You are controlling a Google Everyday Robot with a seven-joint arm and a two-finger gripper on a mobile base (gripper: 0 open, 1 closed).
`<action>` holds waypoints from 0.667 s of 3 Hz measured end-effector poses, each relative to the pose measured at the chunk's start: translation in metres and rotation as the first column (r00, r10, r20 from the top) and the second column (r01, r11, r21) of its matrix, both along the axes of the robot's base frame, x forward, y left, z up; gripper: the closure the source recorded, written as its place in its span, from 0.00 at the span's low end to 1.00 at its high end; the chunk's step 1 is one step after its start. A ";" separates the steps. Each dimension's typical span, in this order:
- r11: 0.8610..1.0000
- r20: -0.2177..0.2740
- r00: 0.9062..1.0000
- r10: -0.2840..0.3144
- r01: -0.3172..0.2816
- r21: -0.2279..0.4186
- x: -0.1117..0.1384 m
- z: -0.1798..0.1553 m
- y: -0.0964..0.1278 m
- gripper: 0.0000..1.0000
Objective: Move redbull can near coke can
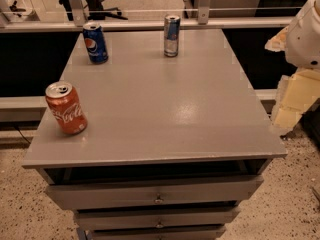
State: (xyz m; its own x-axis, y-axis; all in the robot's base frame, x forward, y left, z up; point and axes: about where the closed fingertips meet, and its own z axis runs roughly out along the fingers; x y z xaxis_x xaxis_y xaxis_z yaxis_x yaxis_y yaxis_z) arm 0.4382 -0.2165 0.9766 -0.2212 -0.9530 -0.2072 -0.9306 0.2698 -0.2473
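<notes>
Nearest you, the grey cabinet's drawers (157, 196) sit below its flat top (165, 114). The coke can (65, 108) stands at the near left edge. The redbull can (171, 35) stands at the far edge, well apart from it, with a Pepsi can (95, 42) at the far left. The gripper is out of view, so you cannot tell its state; only a white arm section (304, 31) shows at the right. By the look of it, the whole task remains: reach, grasp, carry, place.
</notes>
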 end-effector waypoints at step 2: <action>0.999 0.042 0.999 0.025 -0.027 0.045 0.017 -0.004 0.007 0.00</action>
State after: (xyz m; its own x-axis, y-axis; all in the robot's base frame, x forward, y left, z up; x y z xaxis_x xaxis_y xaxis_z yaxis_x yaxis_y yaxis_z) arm 0.4555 -0.2093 0.9731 -0.1868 -0.9477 -0.2589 -0.9266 0.2576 -0.2741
